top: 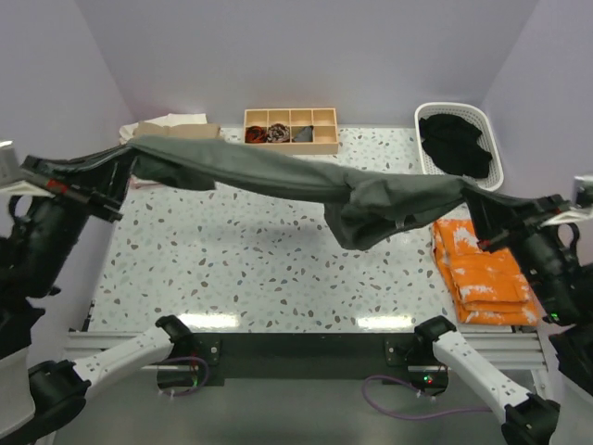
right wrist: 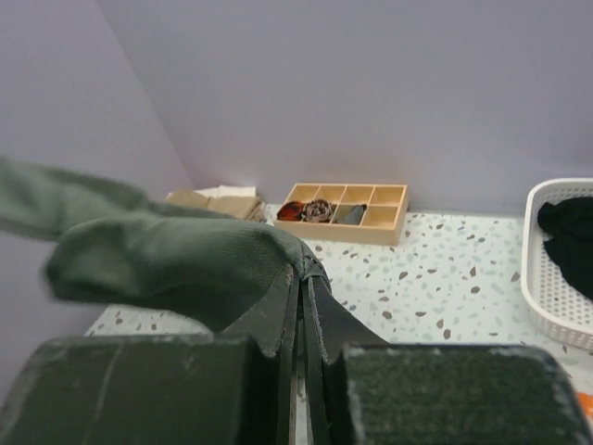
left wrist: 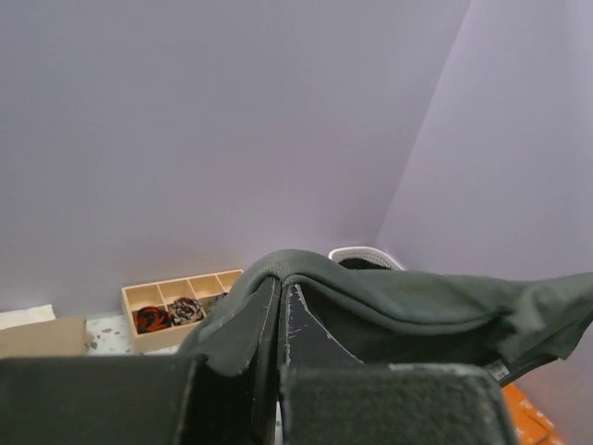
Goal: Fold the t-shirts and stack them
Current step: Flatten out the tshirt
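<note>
A dark charcoal-grey t-shirt (top: 278, 171) hangs stretched in the air across the table, held at both ends. My left gripper (top: 128, 170) is shut on its left end, high at the left. My right gripper (top: 471, 197) is shut on its right end, above the table's right side. The cloth sags and bunches (top: 371, 218) near the right end. In the left wrist view the fabric (left wrist: 389, 301) drapes over my closed fingertips (left wrist: 281, 287). The right wrist view shows the cloth (right wrist: 167, 260) pinched at the fingertips (right wrist: 304, 273). More black shirts (top: 454, 144) lie in the basket.
A white laundry basket (top: 486, 125) stands at the back right. A wooden compartment box (top: 290, 129) with small rolled bundles sits at the back centre. Folded tan and white cloth (top: 171, 128) lies back left. Orange folded cloth (top: 482, 273) lies at the right edge.
</note>
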Motion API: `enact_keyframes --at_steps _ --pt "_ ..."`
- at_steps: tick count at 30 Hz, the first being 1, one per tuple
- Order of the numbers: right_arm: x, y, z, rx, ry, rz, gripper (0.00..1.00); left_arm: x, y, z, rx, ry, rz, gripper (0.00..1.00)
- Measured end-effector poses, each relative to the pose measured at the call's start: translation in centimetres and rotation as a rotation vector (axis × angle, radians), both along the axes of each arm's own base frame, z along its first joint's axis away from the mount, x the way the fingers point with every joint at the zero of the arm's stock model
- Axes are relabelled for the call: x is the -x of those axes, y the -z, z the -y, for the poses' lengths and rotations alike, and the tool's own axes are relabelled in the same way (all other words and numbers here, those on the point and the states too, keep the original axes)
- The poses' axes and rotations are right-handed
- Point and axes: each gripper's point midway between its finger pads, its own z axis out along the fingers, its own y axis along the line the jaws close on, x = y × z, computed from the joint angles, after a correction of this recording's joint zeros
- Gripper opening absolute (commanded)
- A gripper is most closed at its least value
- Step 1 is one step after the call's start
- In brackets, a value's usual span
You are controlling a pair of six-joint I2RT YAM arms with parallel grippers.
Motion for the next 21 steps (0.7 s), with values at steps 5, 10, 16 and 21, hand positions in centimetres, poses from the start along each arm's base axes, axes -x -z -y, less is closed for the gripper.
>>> enact_keyframes --at_steps 5,10,16,21 --pt "3.3 -2.4 1.9 -0.032 0.027 0.079 0.0 3.4 0.5 -4.1 0.023 -0.051 -0.036 0.0" --pt "3.7 -1.7 2.0 -0.02 0.022 0.051 0.0 3.9 3.8 -3.4 -0.066 -0.005 -0.151 0.0" --pt "3.9 -0.9 2.0 -0.009 0.018 0.02 0.01 5.7 4.5 -2.4 -0.072 0.103 -0.206 0.0" --pt "1.3 2.2 1.5 0.003 0.05 -0.051 0.0 2.8 9.6 -0.2 -0.122 0.082 -0.33 0.0"
